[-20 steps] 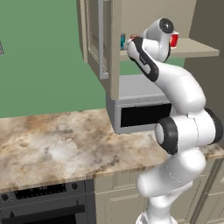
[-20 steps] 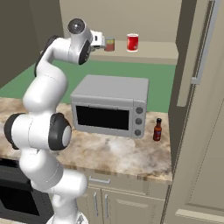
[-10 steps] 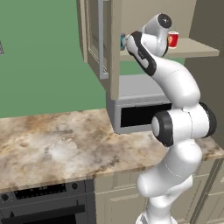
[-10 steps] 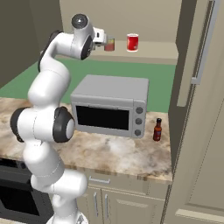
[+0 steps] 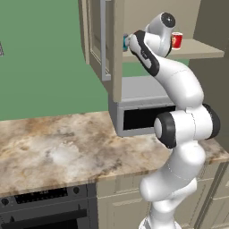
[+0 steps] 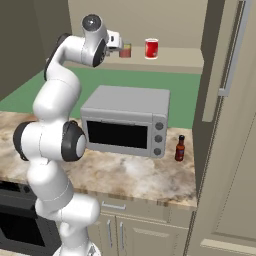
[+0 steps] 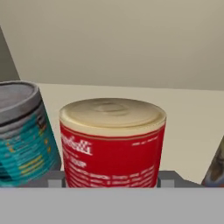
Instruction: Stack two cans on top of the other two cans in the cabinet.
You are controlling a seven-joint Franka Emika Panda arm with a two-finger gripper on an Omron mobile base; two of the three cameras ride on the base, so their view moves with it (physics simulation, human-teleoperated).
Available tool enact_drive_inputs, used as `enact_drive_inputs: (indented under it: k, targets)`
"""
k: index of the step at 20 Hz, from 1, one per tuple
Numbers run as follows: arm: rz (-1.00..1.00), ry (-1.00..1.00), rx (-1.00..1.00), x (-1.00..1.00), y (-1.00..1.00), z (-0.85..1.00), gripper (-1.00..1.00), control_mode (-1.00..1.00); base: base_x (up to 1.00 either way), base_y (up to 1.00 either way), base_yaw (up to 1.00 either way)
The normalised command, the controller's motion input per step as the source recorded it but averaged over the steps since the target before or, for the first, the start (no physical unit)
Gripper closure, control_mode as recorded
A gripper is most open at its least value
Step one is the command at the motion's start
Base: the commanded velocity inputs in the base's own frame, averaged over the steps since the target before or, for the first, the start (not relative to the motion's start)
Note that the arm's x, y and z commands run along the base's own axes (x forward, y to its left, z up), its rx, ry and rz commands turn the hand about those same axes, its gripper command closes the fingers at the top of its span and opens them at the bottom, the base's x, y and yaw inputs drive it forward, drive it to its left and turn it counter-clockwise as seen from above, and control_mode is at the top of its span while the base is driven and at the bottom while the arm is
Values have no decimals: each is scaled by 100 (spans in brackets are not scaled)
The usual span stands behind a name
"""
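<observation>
**A:** So where's your arm at? From the left base view your white two-finger gripper (image 5: 130,42) is pushed up into the tall beige wooden cabinet (image 5: 117,49) behind its framed glass-paned door (image 5: 103,38), level with the flat tan shelf (image 5: 199,48).

**B:** Yep, and check the hand view: a red can with a cream lid and white lettering (image 7: 112,142) stands upright, dead centre and very close to the camera. The teal-blue can with a grey top (image 7: 22,131) stands just beside it on the left. A sliver of something brownish (image 7: 215,170) shows at the right edge, too cropped to identify.

**A:** And your jaws? Are they on anything?

**B:** Honestly can't tell. The fingertips are visible in the hand view, one on each side of the red can, but in the base views the hand is too small and partly hidden by the wrist.

**A:** Fair. In the right base view you've got an orange-tan can with a reddish band (image 6: 125,50) just to the right of the gripper (image 6: 120,44), and the bright red white-rimmed can (image 6: 151,48) further right on the same shelf, apart from it.

**B:** Everything else is down below: grey microwave (image 6: 125,120) on the marbled stone tabletop (image 6: 130,172), small dark sauce bottle with a black cap (image 6: 180,148) just right of it.
</observation>
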Motion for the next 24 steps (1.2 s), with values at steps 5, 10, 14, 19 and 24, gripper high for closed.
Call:
enact_drive_inputs:
  k: [5,10,14,19,24]
  targets:
    - [0,-3,4,-6,1,-13,100,-100,0,0,0]
    - [0,-17,4,-23,0,20,100,-100,0,0,0]
    - [0,-10,0,-26,0,38,100,-100,0,0,0]
    - [0,-1,0,-9,16,34,100,-100,0,0,0]
    - [0,1,0,0,8,53,100,-100,0,0,0]
